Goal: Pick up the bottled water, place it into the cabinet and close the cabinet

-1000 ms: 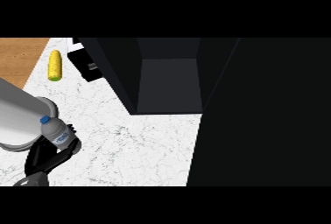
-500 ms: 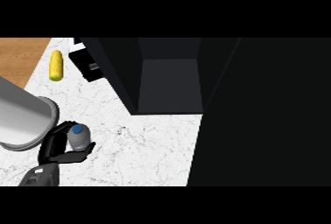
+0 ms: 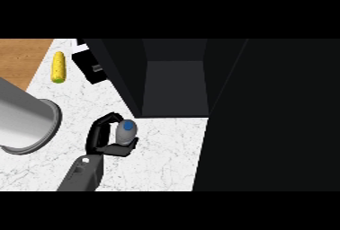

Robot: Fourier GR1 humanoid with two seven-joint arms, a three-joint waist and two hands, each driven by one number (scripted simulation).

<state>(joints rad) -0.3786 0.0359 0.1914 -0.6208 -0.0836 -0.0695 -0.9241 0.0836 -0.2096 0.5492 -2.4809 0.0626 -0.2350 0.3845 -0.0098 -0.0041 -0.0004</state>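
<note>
The left hand (image 3: pixel 106 137) shows low on the white marbled counter (image 3: pixel 166 152), coming in from the view's lower edge on a dark wrist, and its black fingers (image 3: pixel 100 128) are curled round the bottled water (image 3: pixel 125 132). The bottle is seen from above: a pale body with a blue cap, the fingers arching over its left side and the thumb lying under it toward the lower edge. It sits near the middle of the counter's visible white area, just in front of the cabinet (image 3: pixel 176 78), whose open dark interior stands at the counter's back edge (its floor reads as a lighter grey panel between two darker walls). To the right of that opening a broad black surface covers the counter's whole right side; whether it is the cabinet's door cannot be told. At the left edge a large grey cylinder (image 3: pixel 23 121) lies over the counter, well apart from the cabinet and near the hand. Toward the back left corner, where the white top meets a strip of brown wood (image 3: pixel 20 58), a yellow corn cob (image 3: pixel 58 66) lies lengthwise, well apart from the bottle. The right hand does not show.
</note>
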